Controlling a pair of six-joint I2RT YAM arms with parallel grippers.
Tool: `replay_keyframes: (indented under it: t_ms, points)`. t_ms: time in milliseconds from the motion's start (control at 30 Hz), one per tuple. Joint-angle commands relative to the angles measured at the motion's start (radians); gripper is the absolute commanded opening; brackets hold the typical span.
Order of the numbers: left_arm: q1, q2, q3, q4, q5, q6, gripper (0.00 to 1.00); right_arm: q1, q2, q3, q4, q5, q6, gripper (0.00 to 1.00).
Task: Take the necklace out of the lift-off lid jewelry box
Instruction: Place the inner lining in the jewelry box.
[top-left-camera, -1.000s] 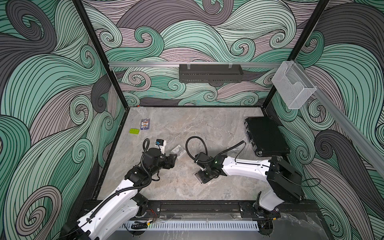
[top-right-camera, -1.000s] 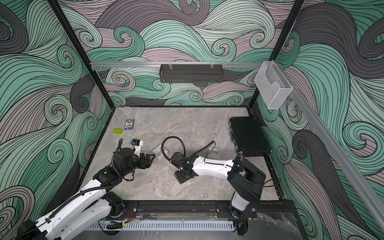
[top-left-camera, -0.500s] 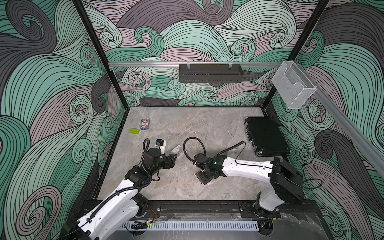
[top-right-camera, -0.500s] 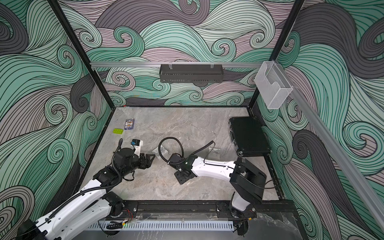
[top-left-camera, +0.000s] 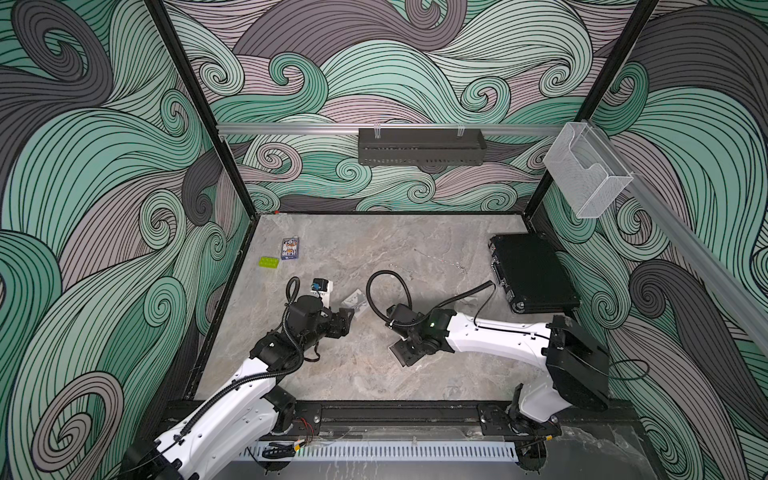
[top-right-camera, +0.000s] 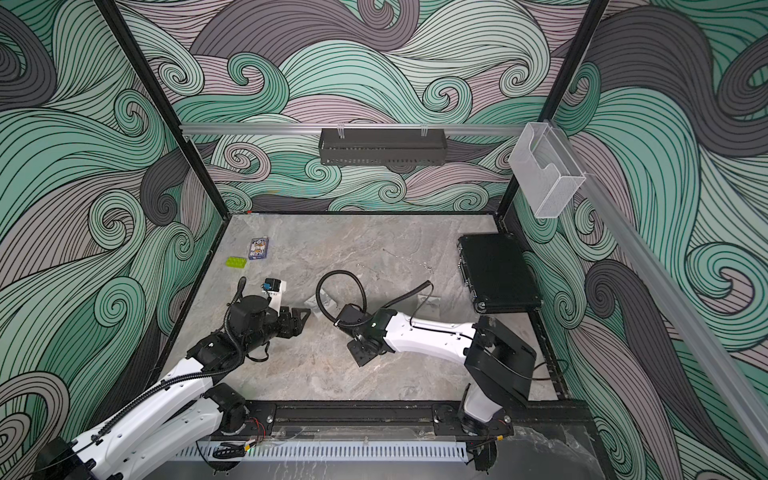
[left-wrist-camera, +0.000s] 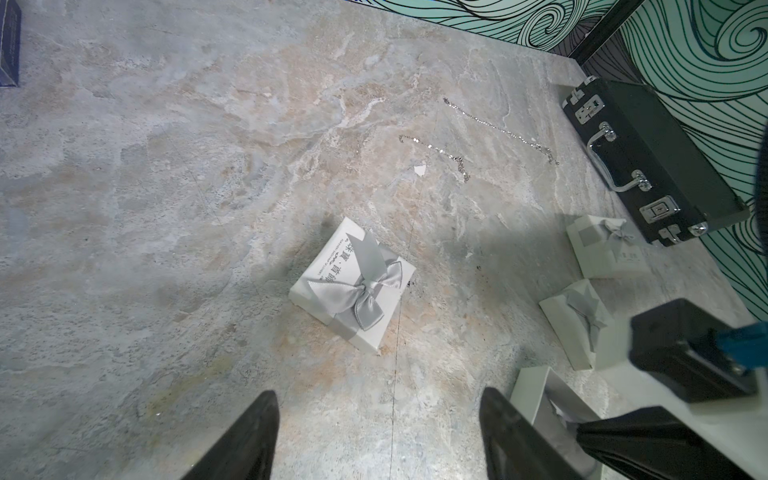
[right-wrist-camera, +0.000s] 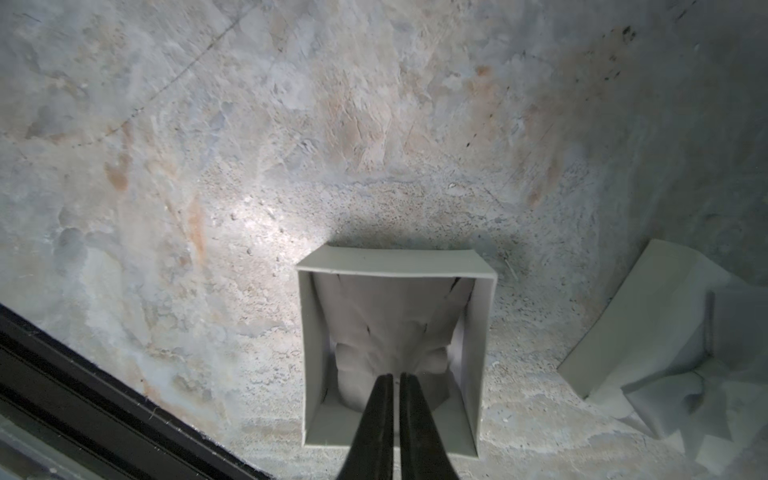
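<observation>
**A:** Where is the box, and what is around it?

**B:** The open jewelry box (right-wrist-camera: 395, 264) sits on the table (top-left-camera: 332, 382), mouth upward. It is nearly square and askew to the black front rail (right-wrist-camera: 83, 374). Another box part (right-wrist-camera: 615, 328) leans just beside it.

**A:** And the pincers?

**B:** The right gripper (right-wrist-camera: 394, 376) reaches inside, jaws closed, pinching the grey insert (right-wrist-camera: 386, 316). The left gripper (left-wrist-camera: 376, 395) hangs wide open near a closed bow box (left-wrist-camera: 353, 282).

**A:** The necklace?

**B:** Inside the box, I cannot tell. A silver chain (left-wrist-camera: 498, 129) lies stretched on the table, its length pointing toward the black case (top-left-camera: 534, 272).
</observation>
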Motion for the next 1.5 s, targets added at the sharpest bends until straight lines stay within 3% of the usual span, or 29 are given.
replay_keyframes:
  t_ms: [0, 233, 600, 900, 1267, 1367, 1467]
  points:
    - [0.005, -0.009, 0.032, -0.014, -0.004, -0.012, 0.75, -0.002, 0.049, 0.002, 0.013, 0.009, -0.008, 0.10]
    - [0.005, -0.022, 0.031, -0.025, -0.009, -0.011, 0.75, -0.008, 0.113, -0.005, 0.037, 0.010, -0.015, 0.09]
    - [0.005, -0.022, 0.032, -0.026, -0.009, -0.011, 0.75, -0.016, -0.013, 0.011, -0.009, 0.062, -0.045, 0.14]
    - [0.006, -0.033, 0.034, -0.031, -0.008, -0.013, 0.75, -0.022, 0.059, 0.030, 0.103, -0.038, -0.066, 0.13]
    - [0.005, -0.040, 0.032, -0.039, -0.005, -0.013, 0.75, -0.029, 0.141, 0.028, 0.146, -0.055, -0.068, 0.13]
    - [0.005, -0.040, 0.031, -0.037, -0.004, -0.013, 0.75, -0.032, 0.085, 0.014, 0.133, -0.044, -0.072, 0.16]
    - [0.005, -0.036, 0.031, -0.034, -0.002, -0.013, 0.75, -0.048, -0.002, -0.002, 0.119, -0.043, -0.077, 0.26]
